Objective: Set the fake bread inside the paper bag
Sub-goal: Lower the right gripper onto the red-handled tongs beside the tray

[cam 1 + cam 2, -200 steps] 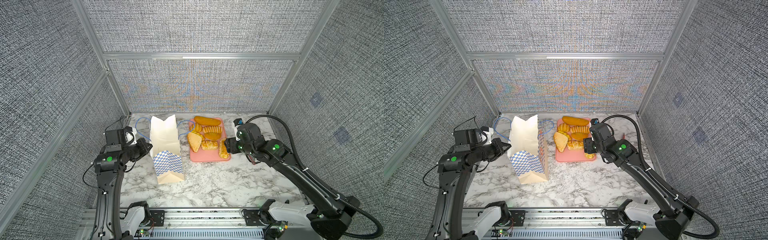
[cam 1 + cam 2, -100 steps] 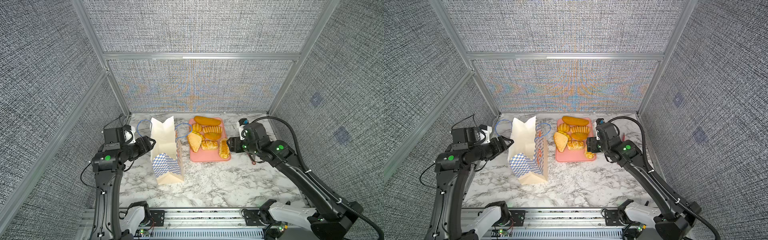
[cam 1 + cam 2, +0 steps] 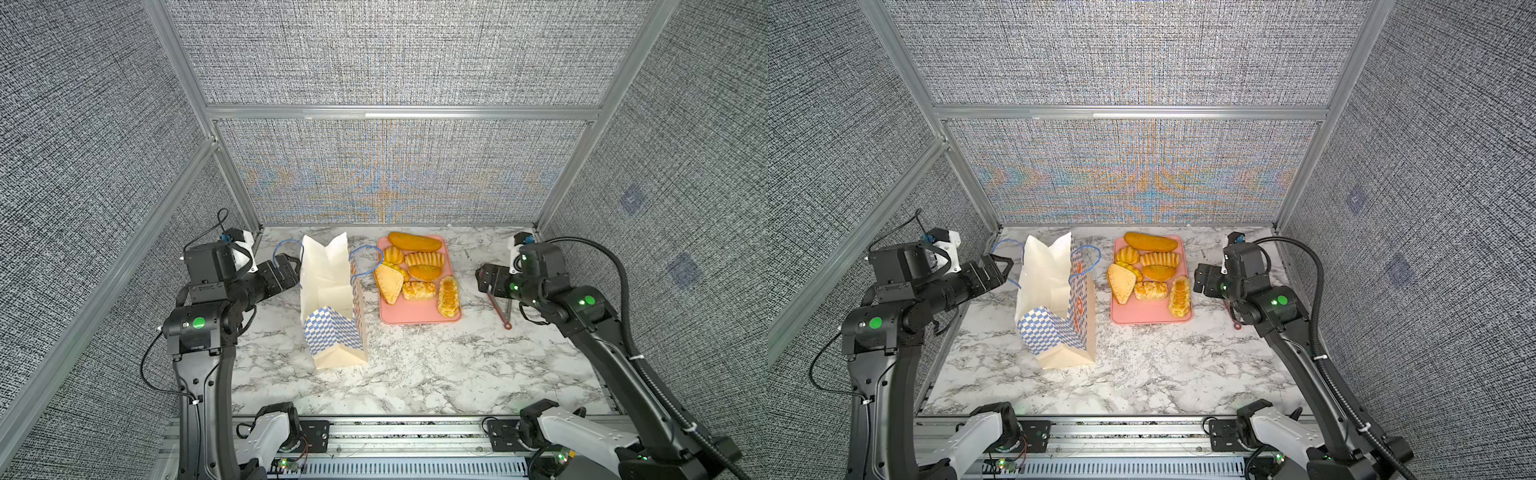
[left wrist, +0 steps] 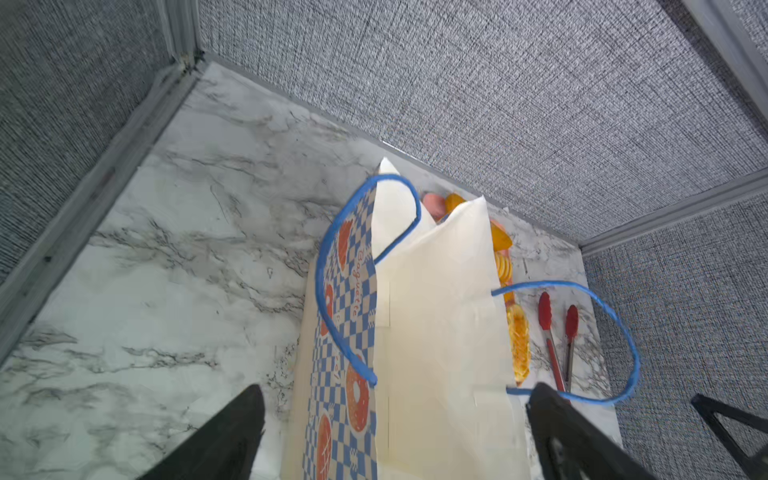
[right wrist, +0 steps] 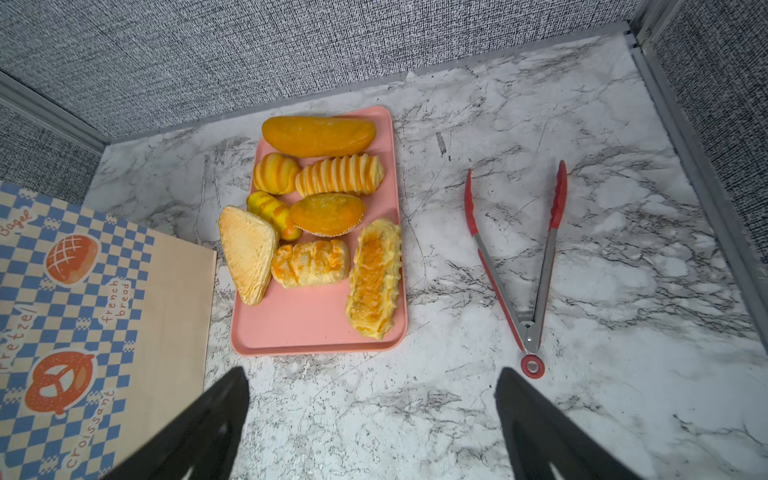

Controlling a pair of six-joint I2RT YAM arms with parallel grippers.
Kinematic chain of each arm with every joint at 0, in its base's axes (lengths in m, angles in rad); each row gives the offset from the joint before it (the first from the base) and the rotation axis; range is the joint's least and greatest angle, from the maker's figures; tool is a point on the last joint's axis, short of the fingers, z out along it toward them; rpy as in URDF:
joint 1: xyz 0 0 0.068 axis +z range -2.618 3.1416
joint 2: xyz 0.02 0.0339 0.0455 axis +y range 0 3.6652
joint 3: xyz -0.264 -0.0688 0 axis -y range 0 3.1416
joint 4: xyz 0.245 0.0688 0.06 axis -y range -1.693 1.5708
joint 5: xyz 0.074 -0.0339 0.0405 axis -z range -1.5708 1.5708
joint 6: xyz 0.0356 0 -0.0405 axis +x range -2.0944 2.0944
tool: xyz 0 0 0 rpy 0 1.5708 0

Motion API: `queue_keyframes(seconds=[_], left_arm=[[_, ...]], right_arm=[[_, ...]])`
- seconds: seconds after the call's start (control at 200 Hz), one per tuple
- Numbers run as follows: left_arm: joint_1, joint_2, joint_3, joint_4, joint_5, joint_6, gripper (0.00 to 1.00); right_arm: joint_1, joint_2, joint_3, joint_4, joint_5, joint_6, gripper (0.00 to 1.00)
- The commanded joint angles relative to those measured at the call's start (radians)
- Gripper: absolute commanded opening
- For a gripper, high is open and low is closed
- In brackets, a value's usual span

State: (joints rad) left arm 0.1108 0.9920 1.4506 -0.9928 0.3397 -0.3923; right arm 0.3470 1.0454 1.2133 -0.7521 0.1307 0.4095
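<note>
**Both tools wide open, bread all on the tray**

Here we are: the left tool hangs with its jaws spread right out and nothing between them, just beside the paper bag. The bag stands upright on the desk, mouth gaping. The right tool is likewise fully spread and empty, hovering above the red tongs.

The fake bread sits packed together on the pink tray, just to the right of the bag. No piece shows in the bag's mouth, so the job looks barely begun.

Now the dangers:

- **Light bag:** a loaf clipping the rim, or a nudge from the left tool, could fold a wall in or tip the bag over.
- **Loose handle:** the blue cord handle loops close to the left tool, and a jaw catching it would drag the bag.
- **Crowded tray:** the pastries touch one another, so closing on one may shove its neighbours. The triangular piece at the tray's edge looks likeliest to slide off.
- **Tongs underneath:** a low sweep by the right tool could knock them across the desk.
</note>
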Motion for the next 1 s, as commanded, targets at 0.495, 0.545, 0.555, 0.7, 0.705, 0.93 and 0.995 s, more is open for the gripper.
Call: queue_keyframes(seconds=[0.495,0.545,0.555,0.7,0.705,0.93,0.995], left_arm=[[0.000,0.051,0.003,0.119,-0.079,0.082,0.97],[0.001,0.038,-0.005,0.126,-0.082,0.084,0.97],[0.001,0.036,-0.007,0.127,-0.081,0.084,0.98],[0.000,-0.009,-0.041,0.151,-0.052,0.082,0.98],[0.000,-0.011,-0.042,0.152,-0.050,0.081,0.98],[0.000,-0.092,-0.115,0.172,-0.041,0.076,0.98],[0.001,-0.100,-0.126,0.176,-0.027,0.076,0.98]], right_arm=[[-0.272,0.092,-0.090,-0.109,-0.135,-0.059,0.93],[-0.290,0.108,-0.121,-0.096,-0.142,-0.058,0.92],[-0.294,0.110,-0.125,-0.092,-0.144,-0.058,0.92],[-0.332,0.196,-0.193,-0.032,-0.169,-0.064,0.90],[-0.334,0.199,-0.195,-0.029,-0.169,-0.063,0.90],[-0.347,0.394,-0.161,-0.038,-0.131,-0.106,0.81],[-0.346,0.439,-0.151,-0.034,-0.112,-0.111,0.81]])
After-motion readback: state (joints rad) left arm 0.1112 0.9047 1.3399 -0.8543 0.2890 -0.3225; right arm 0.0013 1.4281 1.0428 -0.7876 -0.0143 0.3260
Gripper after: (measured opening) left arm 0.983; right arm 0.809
